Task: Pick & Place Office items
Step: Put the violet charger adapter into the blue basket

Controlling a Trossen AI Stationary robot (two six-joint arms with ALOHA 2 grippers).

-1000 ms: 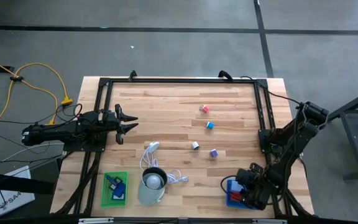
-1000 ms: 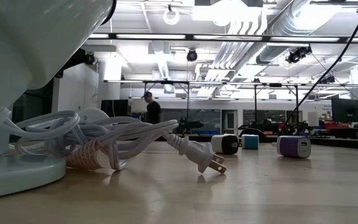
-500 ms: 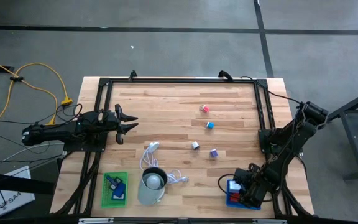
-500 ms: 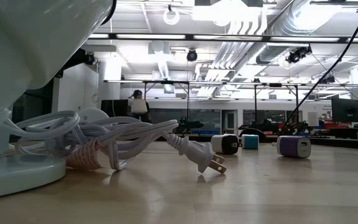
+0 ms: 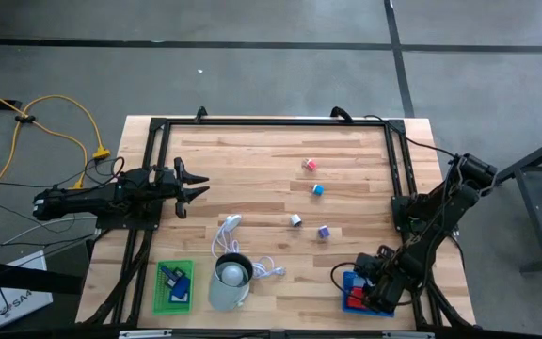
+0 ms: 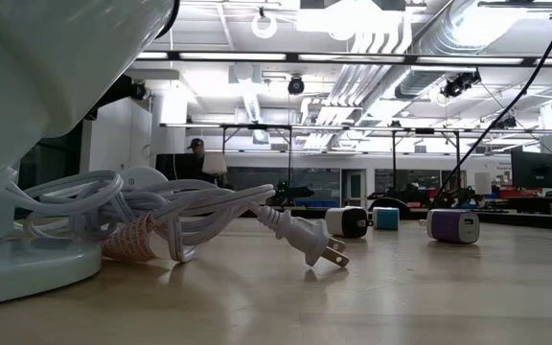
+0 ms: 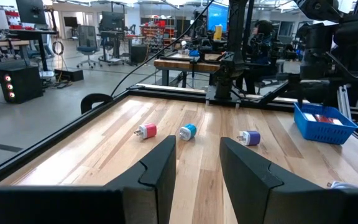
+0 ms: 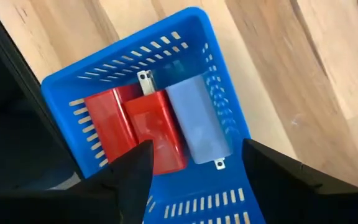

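From above, my right gripper hangs over the blue basket at the table's near right corner, my left gripper waits at the left edge with fingers spread, a green tray holds blue pieces beside the cup, and pink, cyan, white and purple plugs lie loose mid-table. Level with the table, the cable coils in front of those plugs. Through my right wrist, my fingers stand wide and empty above the basket, which holds two red plugs and a pale blue one side by side.
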